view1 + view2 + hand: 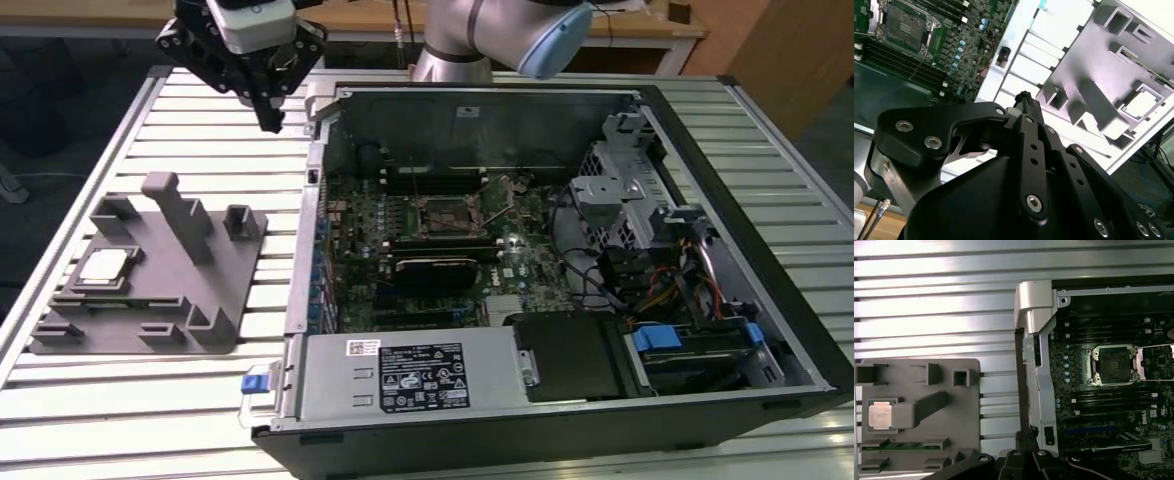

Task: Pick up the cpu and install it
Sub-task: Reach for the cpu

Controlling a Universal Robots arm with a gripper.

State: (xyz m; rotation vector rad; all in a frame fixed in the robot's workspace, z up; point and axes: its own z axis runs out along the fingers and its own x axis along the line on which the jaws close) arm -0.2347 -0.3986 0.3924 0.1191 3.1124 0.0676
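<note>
The cpu [106, 266] is a small silvery square chip lying flat in a recess of the grey fixture block [200, 290], at the exterior view's left. In both wrist views it shows as a bright square [880, 415] [1142, 102] in the same recess. My gripper [274, 122] hangs high above the slatted table, beyond the fixture and beside the case's corner, well away from the cpu. Its black fingers [1024, 96] are pressed together into one point with nothing between them. The motherboard's cpu socket [447, 215] [1114, 365] lies bare inside the open case.
The open computer case [320, 180] takes up the middle and the exterior view's right, with a power supply [400, 375], drive cage [627, 170] and cables. The fixture carries upright posts [180, 215] beside the cpu. Bare slatted table [200, 140] lies between fixture and case.
</note>
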